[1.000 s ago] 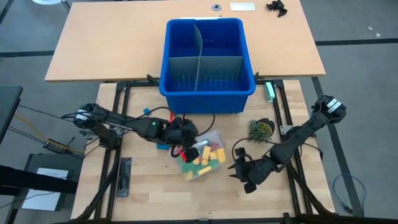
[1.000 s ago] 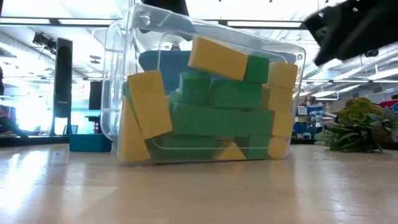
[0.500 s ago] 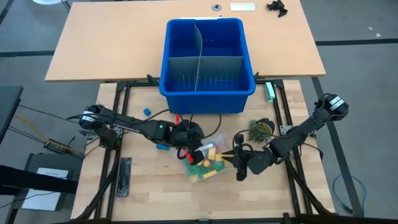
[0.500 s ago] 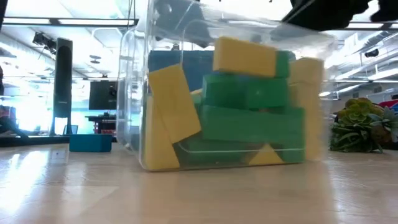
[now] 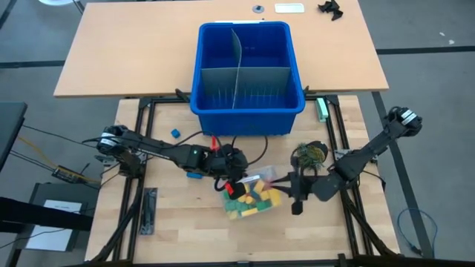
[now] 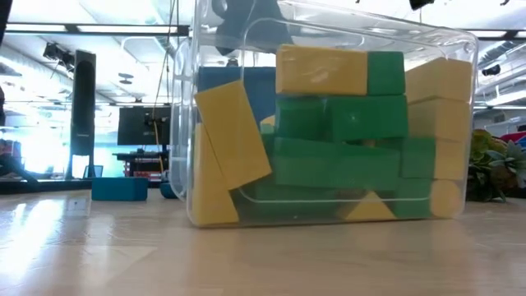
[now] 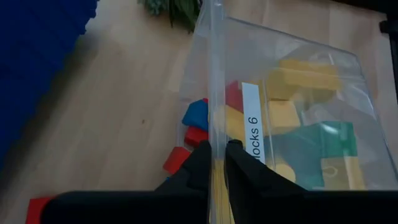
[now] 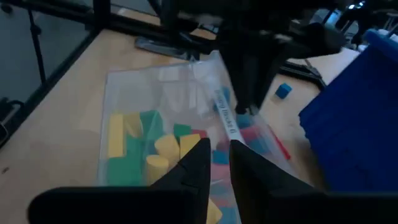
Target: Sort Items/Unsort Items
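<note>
A clear plastic bag [image 5: 252,199] of yellow and green toy blocks [image 6: 329,140] rests with its bottom on the wooden table. Red and blue blocks lie near its top, by a white label [image 7: 252,127]. My left gripper [image 5: 236,180] is shut on the bag's top edge at the bag's left end. My right gripper [image 5: 283,182] is slightly open near the same edge at the right end. The blue bin [image 5: 249,119] with grey dividers stands behind them. My left gripper pinches the bag's top edge [image 7: 214,140] between its two fingers, right beside the white label. The fingers slant down from the table's left. The bag hangs below them with its bottom on the table. My right gripper is near the bag's top edge [image 8: 219,138] with its two fingers slightly apart, coming nearly level from the table's right. The bag's mouth spans the two grippers.
Loose blue blocks [image 5: 175,133] [image 5: 193,176] and a red block [image 7: 176,160] lie on the table left of the bag. A small green plant [image 5: 312,154] sits just behind my right gripper. The table's near part has free room.
My right gripper has risen and gone toward the bag from the near right. My left gripper has shifted a little toward the table's right. The bag has slid right, and its top now stands up wider and straighter.
</note>
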Available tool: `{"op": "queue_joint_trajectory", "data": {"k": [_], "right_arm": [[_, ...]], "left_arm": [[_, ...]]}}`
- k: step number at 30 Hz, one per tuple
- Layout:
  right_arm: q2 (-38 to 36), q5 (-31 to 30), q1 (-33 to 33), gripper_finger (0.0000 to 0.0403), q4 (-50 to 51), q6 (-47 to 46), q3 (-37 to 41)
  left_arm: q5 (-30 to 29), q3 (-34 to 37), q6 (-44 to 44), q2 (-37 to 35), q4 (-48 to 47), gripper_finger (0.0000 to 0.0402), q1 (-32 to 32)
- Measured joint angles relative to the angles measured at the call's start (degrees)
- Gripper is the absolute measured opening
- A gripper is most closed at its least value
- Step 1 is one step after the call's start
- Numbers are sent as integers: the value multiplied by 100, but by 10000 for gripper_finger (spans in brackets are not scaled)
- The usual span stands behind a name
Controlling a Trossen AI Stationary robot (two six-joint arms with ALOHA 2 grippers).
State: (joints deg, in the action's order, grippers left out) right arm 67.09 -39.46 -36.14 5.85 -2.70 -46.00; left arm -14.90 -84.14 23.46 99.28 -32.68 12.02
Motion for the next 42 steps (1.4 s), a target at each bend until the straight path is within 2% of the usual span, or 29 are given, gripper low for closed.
{"op": "queue_joint_trajectory", "data": {"k": [3, 7, 13, 17, 20, 23, 26, 30, 34, 38, 42], "right_arm": [[-308, 0, 130, 90, 463, -181, 0], [-677, -189, 376, 149, 1210, -451, 0], [-883, 3, 832, 227, 2426, -522, 0], [-821, 741, 1232, 245, 2676, -477, 0], [-818, 1263, 1566, 243, 2697, -296, 2], [-861, 1677, 1887, 234, 2725, -105, 2], [-868, 2286, 2216, 228, 2754, 20, 2], [-865, 2843, 2563, 222, 2865, 170, 2], [-865, 3162, 2852, 217, 2877, 451, 2], [-865, 3410, 3175, 216, 2876, 734, 2], [-865, 3514, 3473, 216, 2874, 917, 4]], "left_arm": [[2, 2, 55, 5, 7, 55, -5], [22, 4, -33, 4, -25, 102, -14], [252, -368, -360, -268, -540, 161, 21], [-181, -522, -365, -588, -1281, 167, 227], [-702, -511, -244, -719, -2050, 167, 428], [-915, -435, -46, -905, -2555, 167, 597], [-909, -4, 98, -1193, -2549, 167, 702], [-670, 926, 308, -1868, -2169, 167, 723], [-192, 2066, 355, -2640, -1388, 168, 706], [-73, 3005, 208, -3292, -879, 168, 654], [49, 3666, -336, -3518, -141, 168, 585]]}}
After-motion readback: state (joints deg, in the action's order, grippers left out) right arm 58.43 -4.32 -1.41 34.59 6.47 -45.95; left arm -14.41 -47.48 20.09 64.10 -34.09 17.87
